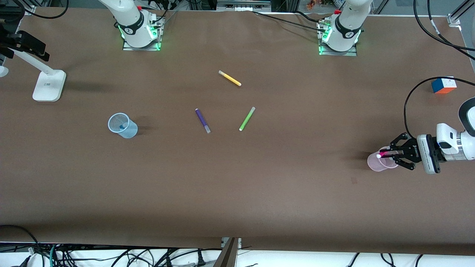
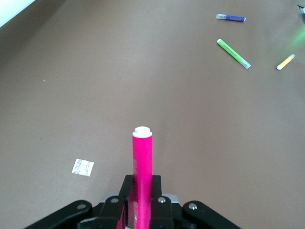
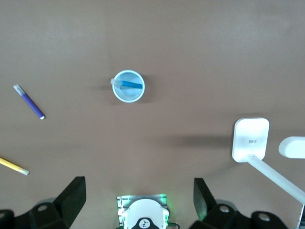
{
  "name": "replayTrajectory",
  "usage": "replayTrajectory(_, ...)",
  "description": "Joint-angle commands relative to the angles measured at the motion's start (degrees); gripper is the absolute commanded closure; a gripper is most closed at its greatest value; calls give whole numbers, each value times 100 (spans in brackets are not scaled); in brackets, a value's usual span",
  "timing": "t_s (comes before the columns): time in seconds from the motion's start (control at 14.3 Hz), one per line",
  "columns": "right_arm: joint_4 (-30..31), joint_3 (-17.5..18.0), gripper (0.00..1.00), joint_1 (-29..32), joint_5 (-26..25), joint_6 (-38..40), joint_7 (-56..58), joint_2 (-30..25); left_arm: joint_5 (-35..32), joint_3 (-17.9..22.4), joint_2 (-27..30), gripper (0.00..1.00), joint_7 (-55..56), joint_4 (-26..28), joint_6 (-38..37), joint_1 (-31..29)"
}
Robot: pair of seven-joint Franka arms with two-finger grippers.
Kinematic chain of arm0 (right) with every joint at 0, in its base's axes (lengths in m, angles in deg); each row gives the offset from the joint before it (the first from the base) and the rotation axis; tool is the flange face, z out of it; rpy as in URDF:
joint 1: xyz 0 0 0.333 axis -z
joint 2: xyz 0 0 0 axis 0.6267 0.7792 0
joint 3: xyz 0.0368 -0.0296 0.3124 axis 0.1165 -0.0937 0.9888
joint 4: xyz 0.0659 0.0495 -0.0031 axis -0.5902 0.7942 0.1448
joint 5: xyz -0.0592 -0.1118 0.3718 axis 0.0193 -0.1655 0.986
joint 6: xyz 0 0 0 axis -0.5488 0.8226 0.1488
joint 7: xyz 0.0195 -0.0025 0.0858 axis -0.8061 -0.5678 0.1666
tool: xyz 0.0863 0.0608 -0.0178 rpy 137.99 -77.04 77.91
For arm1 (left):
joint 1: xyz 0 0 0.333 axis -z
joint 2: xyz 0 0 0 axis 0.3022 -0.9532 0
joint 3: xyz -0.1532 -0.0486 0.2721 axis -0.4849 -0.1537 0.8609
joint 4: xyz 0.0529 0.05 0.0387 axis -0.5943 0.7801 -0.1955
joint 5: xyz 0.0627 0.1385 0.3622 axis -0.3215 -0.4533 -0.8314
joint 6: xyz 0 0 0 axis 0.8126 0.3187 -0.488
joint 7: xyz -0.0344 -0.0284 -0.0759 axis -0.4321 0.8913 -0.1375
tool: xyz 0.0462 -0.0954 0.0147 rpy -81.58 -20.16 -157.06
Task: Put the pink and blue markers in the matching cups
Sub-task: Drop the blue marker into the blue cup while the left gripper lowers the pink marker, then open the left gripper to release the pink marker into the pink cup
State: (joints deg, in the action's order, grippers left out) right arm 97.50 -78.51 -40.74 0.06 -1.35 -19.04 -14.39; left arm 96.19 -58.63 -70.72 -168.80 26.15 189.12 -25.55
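My left gripper [image 1: 389,154] is shut on the magenta-pink marker [image 1: 384,155] and holds it roughly level over the pale pink cup [image 1: 376,164] at the left arm's end of the table. The marker's pale tip is above the cup's mouth. In the left wrist view the marker [image 2: 142,157] sticks out from between the closed fingers [image 2: 159,183]; the pink cup is hidden there. The pale blue cup [image 1: 122,126] stands toward the right arm's end with the blue marker [image 3: 131,85] inside it. My right gripper [image 3: 138,187] is open and empty, high over the table, at the upper left edge of the front view.
A dark purple pen [image 1: 202,120], a lime-green pen [image 1: 246,118] and a yellow pen [image 1: 230,78] lie mid-table. A colour cube [image 1: 444,85] sits near the left arm's end. A white lamp stand [image 1: 49,85] stands at the right arm's end.
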Motion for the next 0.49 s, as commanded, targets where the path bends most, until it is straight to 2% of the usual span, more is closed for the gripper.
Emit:
replayTrajectory(0.0, 267, 424, 0, 263, -43, -3, -146, -168, 164, -18, -178, 100, -634, -5, 13, -133)
replayTrajectory(0.42, -75, 363, 0, 254, -34, 208, -85, 157, 173, 79, -547, 100, -1328, -85, 92, -178)
